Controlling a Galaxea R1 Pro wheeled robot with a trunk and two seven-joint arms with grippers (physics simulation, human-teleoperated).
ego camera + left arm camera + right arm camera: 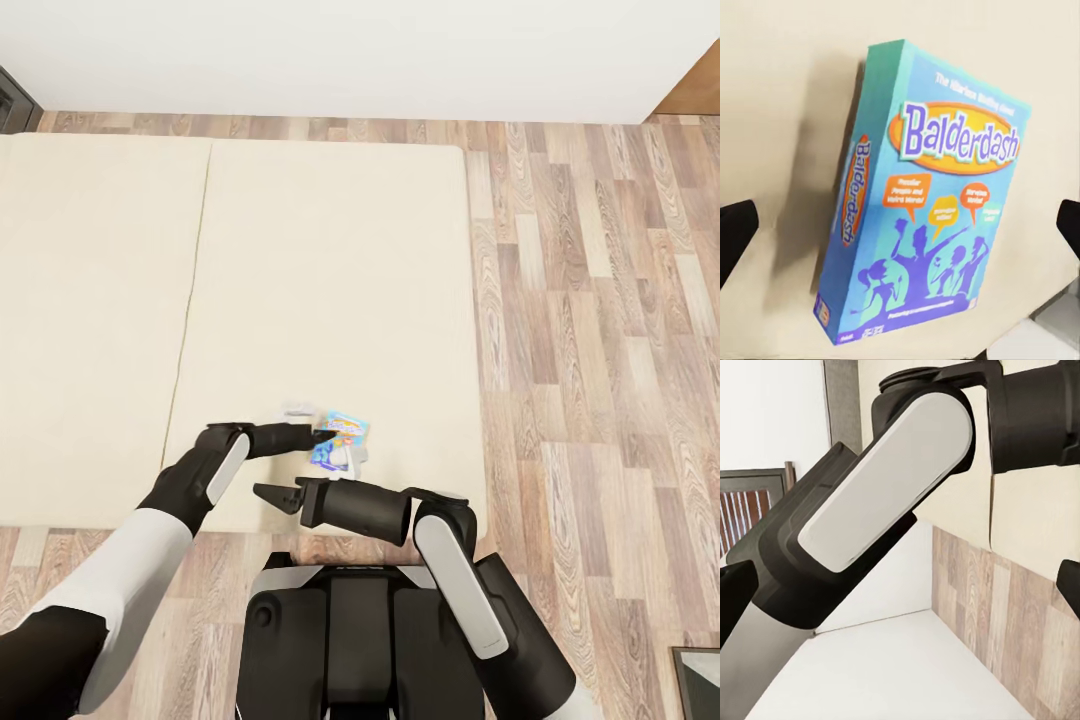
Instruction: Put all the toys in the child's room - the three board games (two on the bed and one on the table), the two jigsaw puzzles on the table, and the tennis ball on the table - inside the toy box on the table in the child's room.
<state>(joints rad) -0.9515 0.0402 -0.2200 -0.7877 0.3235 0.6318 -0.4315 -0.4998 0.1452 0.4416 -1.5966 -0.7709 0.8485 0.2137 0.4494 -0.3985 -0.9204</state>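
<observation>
Bed (330, 260) is carrying a blue board game (926, 202) near its front edge, beside a white box (352, 458). Lettered "Balderdash" in an orange oval, with purple silhouettes below, the game is lying between the spread fingers of the left gripper (325, 434), jaws apart and not clamping. The right gripper (268, 493) is hovering open just beside, over the mattress edge.

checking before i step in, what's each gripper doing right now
left gripper: open, fingers wide on either side of the blue board game, not closed on it.
right gripper: open, holding nothing.
</observation>
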